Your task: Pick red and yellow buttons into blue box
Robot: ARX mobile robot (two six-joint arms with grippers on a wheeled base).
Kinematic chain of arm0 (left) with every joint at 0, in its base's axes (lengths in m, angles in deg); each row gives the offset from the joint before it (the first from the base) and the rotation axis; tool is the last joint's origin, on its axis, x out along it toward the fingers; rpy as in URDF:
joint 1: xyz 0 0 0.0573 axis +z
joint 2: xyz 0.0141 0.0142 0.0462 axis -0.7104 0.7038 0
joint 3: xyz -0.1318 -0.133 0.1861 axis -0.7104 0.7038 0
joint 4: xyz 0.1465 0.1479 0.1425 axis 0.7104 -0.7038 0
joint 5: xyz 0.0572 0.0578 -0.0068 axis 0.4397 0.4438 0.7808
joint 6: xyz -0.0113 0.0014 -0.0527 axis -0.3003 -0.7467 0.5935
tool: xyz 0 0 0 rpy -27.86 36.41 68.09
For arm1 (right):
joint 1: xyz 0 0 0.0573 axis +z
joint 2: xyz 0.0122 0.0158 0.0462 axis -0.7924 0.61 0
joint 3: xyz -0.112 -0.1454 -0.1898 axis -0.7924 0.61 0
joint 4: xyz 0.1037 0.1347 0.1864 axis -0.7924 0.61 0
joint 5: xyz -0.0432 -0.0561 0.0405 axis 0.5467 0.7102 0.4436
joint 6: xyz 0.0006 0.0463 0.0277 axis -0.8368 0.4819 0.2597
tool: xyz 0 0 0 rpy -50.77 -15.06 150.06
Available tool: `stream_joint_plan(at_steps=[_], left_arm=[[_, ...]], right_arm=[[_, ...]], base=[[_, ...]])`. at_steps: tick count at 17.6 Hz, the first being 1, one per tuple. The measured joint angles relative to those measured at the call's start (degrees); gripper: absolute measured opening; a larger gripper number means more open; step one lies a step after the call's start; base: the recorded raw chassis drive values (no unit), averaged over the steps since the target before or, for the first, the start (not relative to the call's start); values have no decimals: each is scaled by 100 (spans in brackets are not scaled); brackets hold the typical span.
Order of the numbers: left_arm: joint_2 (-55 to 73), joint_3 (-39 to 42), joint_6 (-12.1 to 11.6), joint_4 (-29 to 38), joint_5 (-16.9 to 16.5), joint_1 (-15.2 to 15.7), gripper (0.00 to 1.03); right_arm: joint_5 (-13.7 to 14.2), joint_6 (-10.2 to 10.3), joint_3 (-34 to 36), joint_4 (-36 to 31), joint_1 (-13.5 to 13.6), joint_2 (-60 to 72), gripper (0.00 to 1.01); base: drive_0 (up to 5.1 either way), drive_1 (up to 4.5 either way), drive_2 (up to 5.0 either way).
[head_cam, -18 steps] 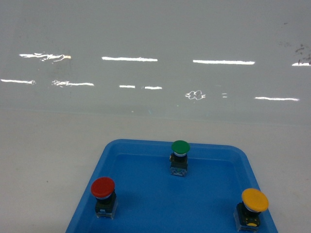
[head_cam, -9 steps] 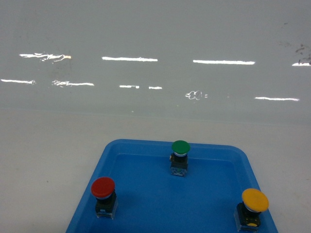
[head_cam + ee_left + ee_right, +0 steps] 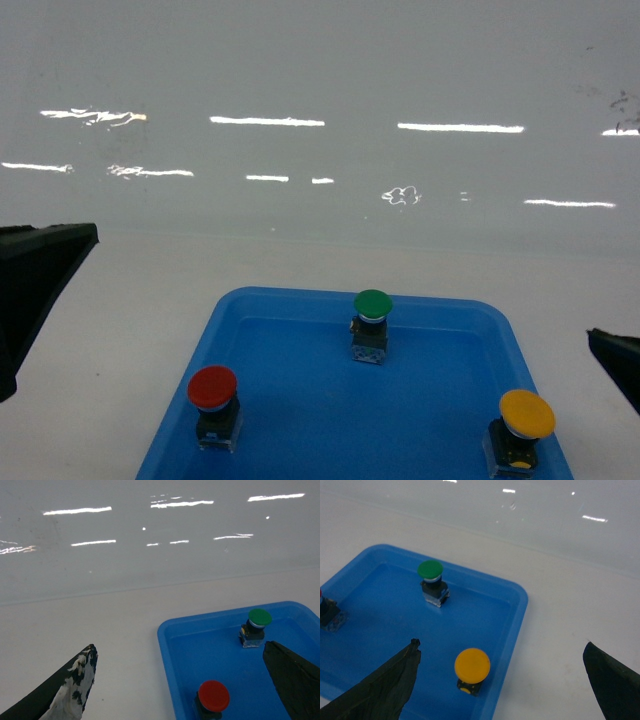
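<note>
Both grippers, left (image 3: 180, 680) and right (image 3: 500, 680), are held wide open, empty; red button (image 3: 213, 696) and yellow button (image 3: 472, 666) are not yet bracketed for pickup.

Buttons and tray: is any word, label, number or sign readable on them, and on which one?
None can be read.
Red button, yellow button, green button: caps plain.
Blue tray: no marking.
Button bodies: too small and blurred to tell.

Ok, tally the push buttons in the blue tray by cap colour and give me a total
Red button: 1
Yellow button: 1
Green button: 1
Total: 3, all standing in the shallow blue tray.
</note>
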Motion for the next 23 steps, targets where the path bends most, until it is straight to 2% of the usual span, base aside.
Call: stream_joint_plan(at_steps=[4, 6, 9, 16, 23], left_arm=[[-9, 0, 0, -7, 2, 0, 98], [-9, 0, 0, -7, 4, 0, 98], [-9, 0, 0, -7, 4, 0, 98], [-9, 0, 0, -7, 7, 0, 98], [-9, 0, 0, -7, 9, 0, 98]], right_arm=[[-120, -164, -452, -61, 173, 1237, 98], [-28, -302, -1093, -225, 339, 2354, 98], [-33, -407, -1364, -205, 330, 2883, 98], [-74, -446, -1602, -94, 297, 3331, 98], [-111, -592, -2105, 87, 306, 4183, 98]], base=[[0, 0, 0], [0, 0, 0], [0, 0, 0], [0, 0, 0], [0, 0, 0]])
